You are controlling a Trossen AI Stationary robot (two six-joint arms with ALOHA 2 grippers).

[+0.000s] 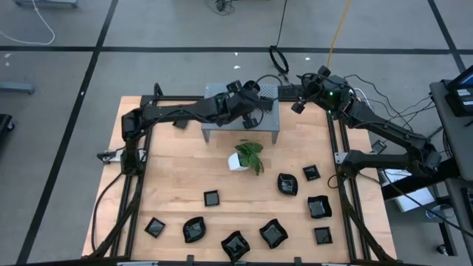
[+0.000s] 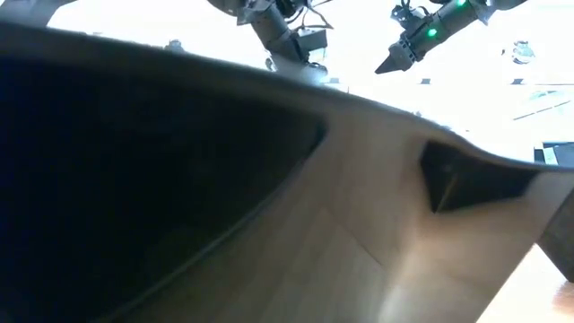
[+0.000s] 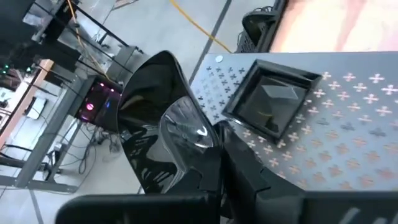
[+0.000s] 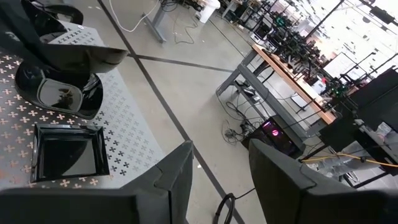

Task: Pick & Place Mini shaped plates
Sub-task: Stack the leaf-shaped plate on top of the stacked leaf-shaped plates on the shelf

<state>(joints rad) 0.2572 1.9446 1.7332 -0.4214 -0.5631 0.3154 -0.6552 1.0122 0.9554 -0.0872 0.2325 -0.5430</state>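
My left gripper [image 1: 255,103] reaches over the grey perforated stand [image 1: 222,129] at the table's far side, shut on a glossy black rounded mini plate [image 3: 161,112], also seen in the right wrist view [image 4: 59,93]. A square black mini plate [image 3: 270,102] lies flat on the stand's top beside it. Several more black mini plates lie on the wooden table near its front edge, such as one [image 1: 211,197] and another [image 1: 273,233]. My right gripper [image 1: 298,106] waits open in the air to the right of the stand, holding nothing. My left gripper pinches the rounded plate's rim [image 3: 202,155] between its two fingers, coming slanting down from the table's left. The plate stands tilted on edge below the fingers, just over the stand's top. Whether its lower edge touches the stand, I cannot tell.
A green plant in a white pot [image 1: 247,157] stands just in front of the stand. The low view is mostly blocked by a dark thing close to the lens [image 2: 134,197]. Black frame rails [image 1: 344,192] run along the table's left and right sides.
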